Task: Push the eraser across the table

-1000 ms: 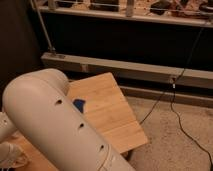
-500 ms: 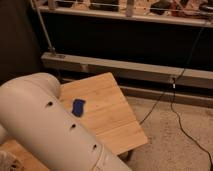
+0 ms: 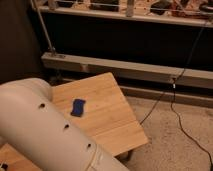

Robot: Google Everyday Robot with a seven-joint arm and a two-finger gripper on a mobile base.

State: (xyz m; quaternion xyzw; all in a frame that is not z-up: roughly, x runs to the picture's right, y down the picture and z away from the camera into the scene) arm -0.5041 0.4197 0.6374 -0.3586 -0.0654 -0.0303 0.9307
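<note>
A small dark blue eraser (image 3: 78,107) lies flat on the pale-wood table (image 3: 112,117), left of the tabletop's middle. My arm's large white link (image 3: 45,132) fills the lower left of the camera view and covers the table's near left part. The gripper is out of view; no fingers show. Nothing touches the eraser.
A grey metal rail (image 3: 130,70) runs behind the table, with a dark wall above it and a cluttered shelf (image 3: 125,10) at the top. A black cable (image 3: 175,107) trails over the speckled floor (image 3: 175,145) right of the table.
My white arm link has shifted left and down, uncovering the whole eraser and more of the tabletop. The eraser has not moved on the table.
</note>
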